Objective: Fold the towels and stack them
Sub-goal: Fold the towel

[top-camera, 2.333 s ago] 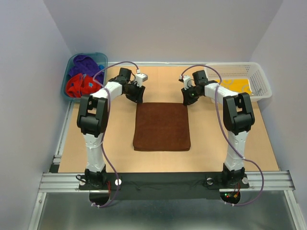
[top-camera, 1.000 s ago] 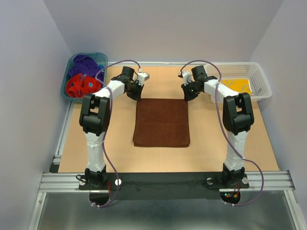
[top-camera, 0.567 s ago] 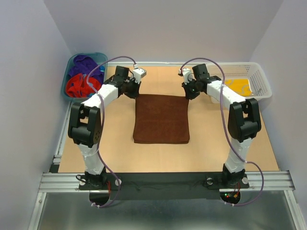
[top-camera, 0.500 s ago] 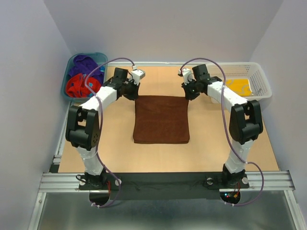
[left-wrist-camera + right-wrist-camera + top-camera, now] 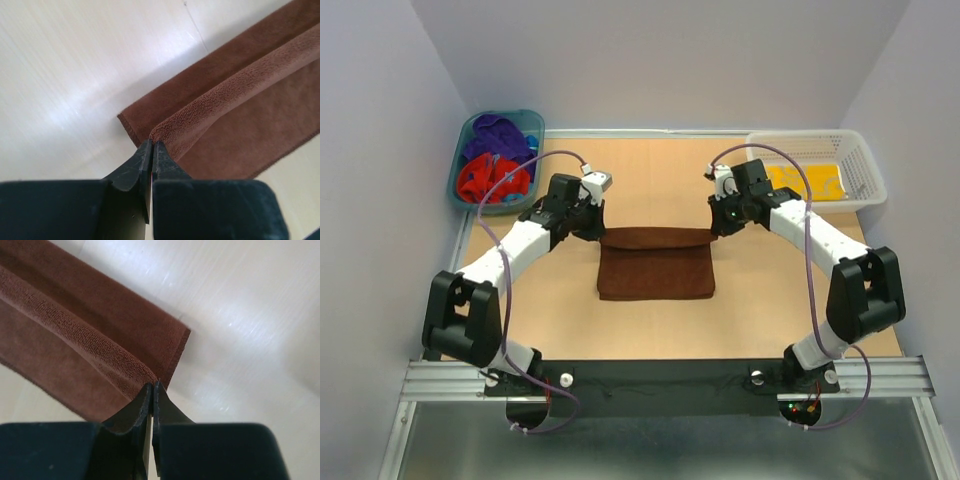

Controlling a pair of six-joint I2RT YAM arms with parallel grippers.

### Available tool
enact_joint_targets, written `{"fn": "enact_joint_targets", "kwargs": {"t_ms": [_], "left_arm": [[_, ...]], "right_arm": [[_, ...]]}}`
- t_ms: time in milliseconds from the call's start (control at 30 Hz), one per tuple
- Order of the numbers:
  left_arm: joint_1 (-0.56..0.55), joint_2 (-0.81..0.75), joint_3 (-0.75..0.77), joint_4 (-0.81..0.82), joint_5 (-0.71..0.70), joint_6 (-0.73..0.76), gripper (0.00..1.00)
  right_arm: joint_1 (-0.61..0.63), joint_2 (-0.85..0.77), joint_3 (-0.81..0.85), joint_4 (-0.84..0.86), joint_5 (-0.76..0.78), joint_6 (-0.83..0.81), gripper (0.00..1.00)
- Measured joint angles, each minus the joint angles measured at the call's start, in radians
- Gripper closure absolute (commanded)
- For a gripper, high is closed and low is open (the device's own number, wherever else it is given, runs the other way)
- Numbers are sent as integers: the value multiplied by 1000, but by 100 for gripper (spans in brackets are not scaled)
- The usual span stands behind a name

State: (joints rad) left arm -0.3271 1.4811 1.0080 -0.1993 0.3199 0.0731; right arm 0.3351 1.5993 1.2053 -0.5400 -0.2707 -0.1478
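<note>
Probably a robotics lab: plain walls (image 5: 380, 120) enclose a table (image 5: 760, 310) with aluminium rail (image 5: 450, 378).

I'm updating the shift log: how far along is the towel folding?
Looks done: one yellow towel lies flat in the basket. In hand: the brown towel is mid-fold, with the left gripper and right gripper each shut on a far corner and that edge raised over the rest. Left: finishing and stacking it, then the red towel and purple towel, crumpled in the tub.

Left arm (image 5: 515, 245) angled inward, left tool (image 5: 151, 147) pinched, right arm (image 5: 810, 232) mirroring (right tool (image 5: 152, 388) pinched)
</note>
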Motion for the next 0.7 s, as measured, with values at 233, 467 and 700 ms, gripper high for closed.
{"fn": "enact_joint_targets", "kwargs": {"t_ms": [233,467,700], "left_arm": [[-18,-157,-140,10,2,-113,100],[-38,-220,-217,7,6,-220,100],[-42,-220,-236,9,8,-326,100]], "right_arm": [[0,-124,-132,-6,-59,139,100],[0,-193,-237,-3,-92,254,100],[0,-192,-290,-3,-92,314,99]]}}
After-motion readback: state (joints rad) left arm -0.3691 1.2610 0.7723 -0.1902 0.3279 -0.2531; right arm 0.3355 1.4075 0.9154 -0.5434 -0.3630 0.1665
